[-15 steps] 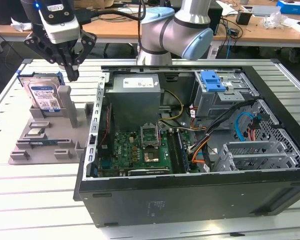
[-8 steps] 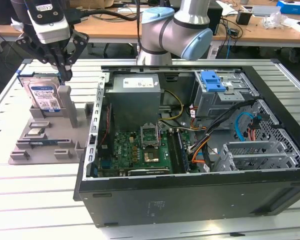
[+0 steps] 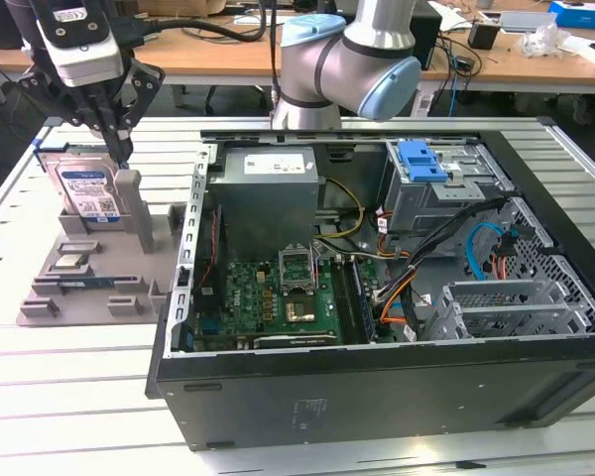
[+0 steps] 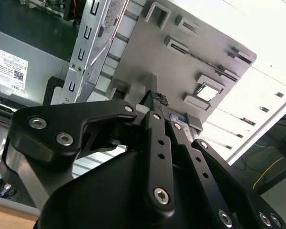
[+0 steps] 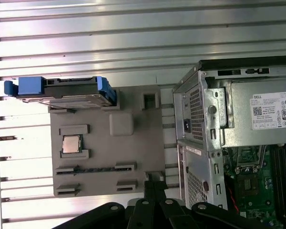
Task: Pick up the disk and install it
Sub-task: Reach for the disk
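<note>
Up in the upper left of the exterior view, the hand [image 3: 122, 157] hangs with its fingers pressed together, gripping nothing, its tip close over the disk [image 3: 87, 188]. The disk stands upright at the far edge of a grey fixture tray [image 3: 79, 293] on the slatted surface [image 3: 59, 397], left of the open computer case [image 3: 377, 397].
</note>
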Available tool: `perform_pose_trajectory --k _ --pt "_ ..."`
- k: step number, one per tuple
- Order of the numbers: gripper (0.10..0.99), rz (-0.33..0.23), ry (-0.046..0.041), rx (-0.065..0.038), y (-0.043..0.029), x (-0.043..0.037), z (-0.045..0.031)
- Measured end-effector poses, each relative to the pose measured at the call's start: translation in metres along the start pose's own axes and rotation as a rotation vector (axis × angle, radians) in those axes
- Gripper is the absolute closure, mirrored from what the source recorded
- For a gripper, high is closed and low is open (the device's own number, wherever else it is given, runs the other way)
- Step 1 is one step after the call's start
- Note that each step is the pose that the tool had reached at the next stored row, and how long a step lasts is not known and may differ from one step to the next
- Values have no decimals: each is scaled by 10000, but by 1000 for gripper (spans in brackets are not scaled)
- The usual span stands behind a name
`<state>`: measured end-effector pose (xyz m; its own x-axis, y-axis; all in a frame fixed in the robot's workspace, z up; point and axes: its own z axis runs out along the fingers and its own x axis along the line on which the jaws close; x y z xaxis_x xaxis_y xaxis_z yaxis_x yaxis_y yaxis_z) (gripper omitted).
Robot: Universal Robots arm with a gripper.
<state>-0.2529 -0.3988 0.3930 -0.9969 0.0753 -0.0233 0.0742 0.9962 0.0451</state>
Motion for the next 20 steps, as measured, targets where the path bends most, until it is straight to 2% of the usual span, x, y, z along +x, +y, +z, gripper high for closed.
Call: perform_pose_trajectory --k 16,20 --pt "980 -1 1 0 -3 172 -4" --pt "980 0 0 0 -8 240 -5"
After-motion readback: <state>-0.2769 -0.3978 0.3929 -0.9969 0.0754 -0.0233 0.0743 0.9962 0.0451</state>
